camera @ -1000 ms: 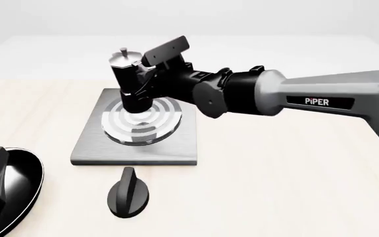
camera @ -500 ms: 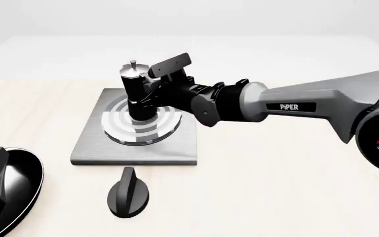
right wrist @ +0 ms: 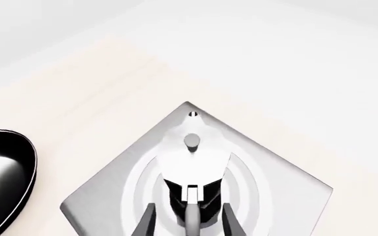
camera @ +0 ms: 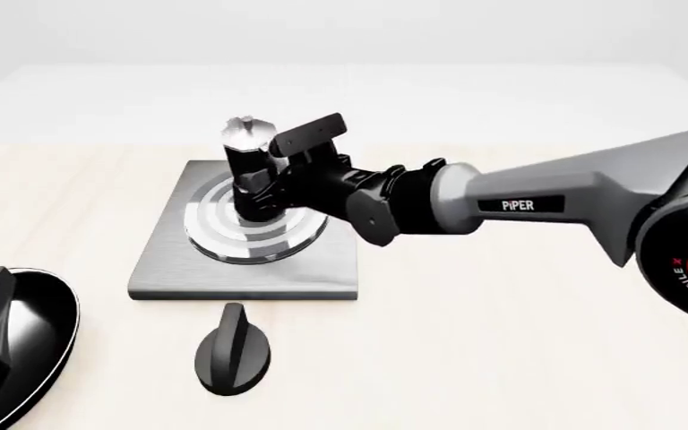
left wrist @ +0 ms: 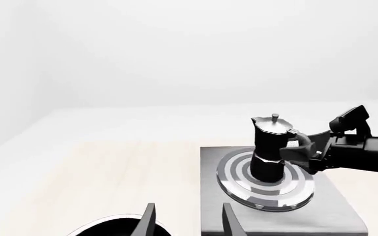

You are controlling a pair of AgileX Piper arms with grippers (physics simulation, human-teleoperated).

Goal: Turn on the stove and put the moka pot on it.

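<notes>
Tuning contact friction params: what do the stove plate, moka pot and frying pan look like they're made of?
Stove: brushed grey metal, matte with a faint grain; the burner's concentric rings look like brighter polished silver.
Moka pot: dark faceted body, probably painted metal or plastic; in the front view its upper part and lid look like bare silver metal.
Frying pan: glossy black with sharp highlights, suggesting a coated or enamelled surface.
All are renders, so these are guesses.

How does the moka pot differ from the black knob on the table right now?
The moka pot stands upright on the stove's ringed burner; the knob lies low on the bare table in front of the plate. The pot is tall, faceted and silver on top; the knob is a flat all-black oval with a ridge. The right gripper is at the pot's handle; nothing touches the knob. Both have black parts.
</notes>
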